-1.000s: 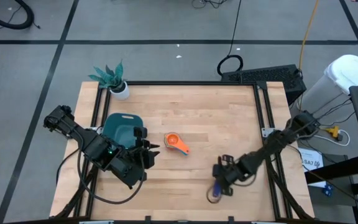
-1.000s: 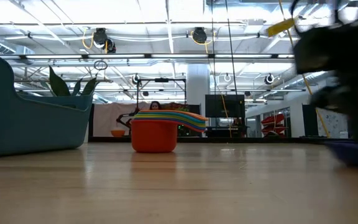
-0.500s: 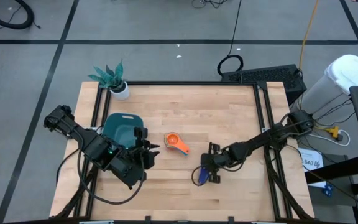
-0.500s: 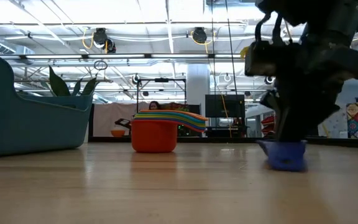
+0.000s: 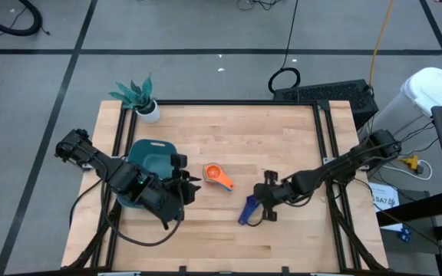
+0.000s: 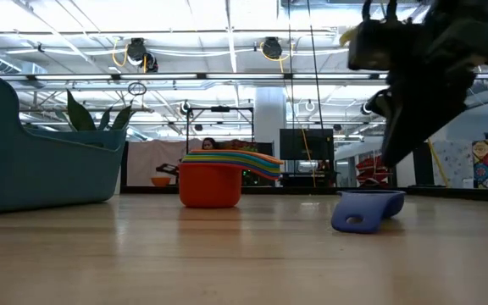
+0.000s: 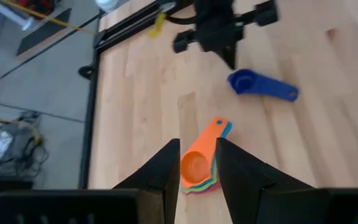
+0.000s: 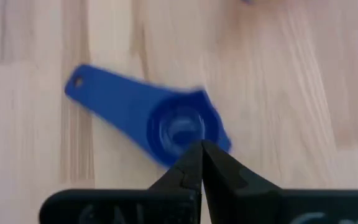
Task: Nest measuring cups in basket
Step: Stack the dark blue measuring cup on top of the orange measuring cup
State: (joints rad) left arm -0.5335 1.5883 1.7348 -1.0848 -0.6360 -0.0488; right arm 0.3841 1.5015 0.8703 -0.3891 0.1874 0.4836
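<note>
- Clearly the dark blue cup [image 5: 247, 210] is a light, stiff plastic scoop, likely slippery; it lies alone on the table [image 5: 298, 138], at about five o'clock from the nested stack [image 5: 217, 175].
- Best hold, I judge, is across its flat handle or its bowl rim.
- Right gripper [image 5: 268, 207] hangs just beside the cup at three o'clock, fingers pressed together, holding nothing.
- Left gripper [image 5: 187, 186] waits at nine o'clock of the stack, fingers spread, empty.
- Count: one loose cup, one stack with orange on top, one teal basket [image 5: 150, 157], still empty.
</note>
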